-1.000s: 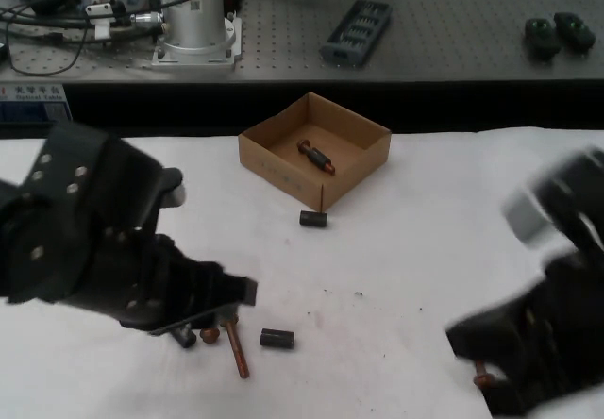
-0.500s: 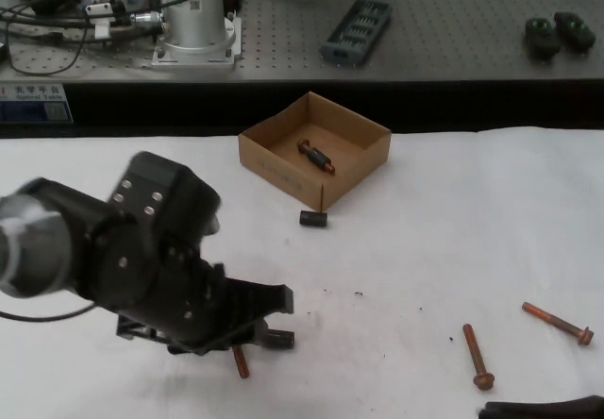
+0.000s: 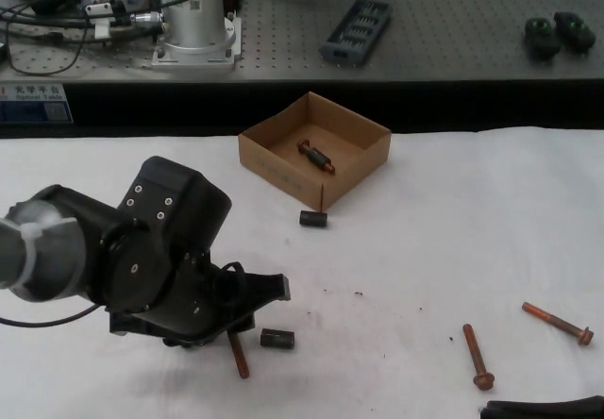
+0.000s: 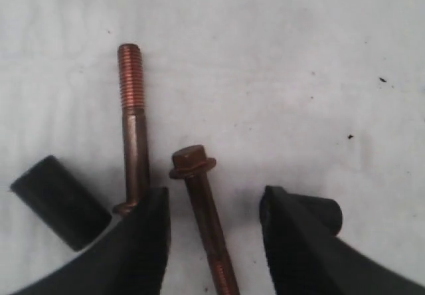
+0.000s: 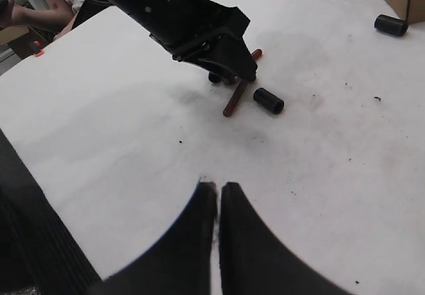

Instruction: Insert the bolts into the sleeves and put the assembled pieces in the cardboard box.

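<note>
Straddling a copper-coloured flanged bolt [image 4: 207, 235] on white cloth-covered surface [image 4: 279, 56]: L end effector [image 4: 216, 200], black fingers [image 4: 143, 242] spread wide, gap to the shank on both sides, no grip. Lying just beside it, approx. parallel: second copper bolt [image 4: 133, 129], threaded end pointing away from end effector, head tucked at the edge of one finger. Near that, on its side: short black cylindrical sleeve [image 4: 60, 202]. Peeking from behind the other finger: another black sleeve [image 4: 330, 212].

Sitting farther back, mid-surface: open brown cardboard box [image 3: 283, 175] w/ one assembled bolt-in-sleeve piece [image 3: 316, 157] inside. Resting just in front of box, clear of its wall: lone black sleeve [image 3: 313, 219]. Lying well off to the right, apart from each other: one loose copper bolt [image 3: 475, 355], plus a further loose bolt [image 3: 557, 323].

Held above near edge of surface: R end effector [image 5: 218, 198], fingers pressed together, nothing between them.
</note>
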